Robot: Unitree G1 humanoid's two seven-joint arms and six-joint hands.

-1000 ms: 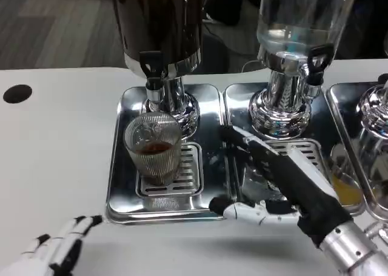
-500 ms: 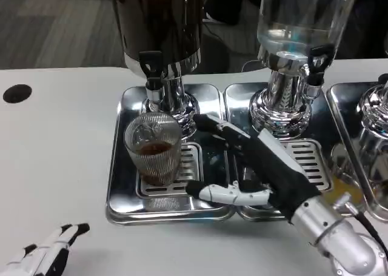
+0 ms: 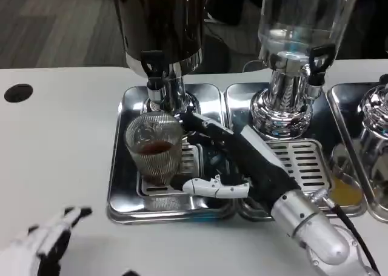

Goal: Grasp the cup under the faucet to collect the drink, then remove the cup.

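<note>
head view, cup: the ribbed glass cup (image 3: 154, 151) sits upright on the slotted drip grate (image 3: 182, 178) of the left steel tray (image 3: 121, 185), right under the black faucet (image 3: 153, 67) of the dark drink dispenser (image 3: 160, 21). There's a bit of brown drink in the bottom.

head view, right hand: the right hand (image 3: 233, 167) reaches in from the lower right, over the seam between the left tray and the middle tray (image 3: 315, 185). Fingers are spread apart, not wrapped round anything. One black-tipped finger (image 3: 193, 119) lies just beside the cup's rim on its right; I honestly can't tell if it's touching. The white thumb (image 3: 206, 187) points at the cup's base from the right, close but looks like there's a sliver of gap.

head view, left hand: the left hand (image 3: 45, 242) is down at the bottom left corner, over the white tabletop (image 3: 54, 148), well apart from the trays. Fingers fanned out, holding nothing.

head view, other stuff: a clear dispenser (image 3: 297, 21) with its own black faucet (image 3: 318, 57) stands on the middle tray, chrome base and all. A third tray (image 3: 339, 106) pokes in at the right edge with some orange liquid (image 3: 345, 194) near it. There's a black round hole (image 3: 18, 93) in the tabletop at far left.
</note>
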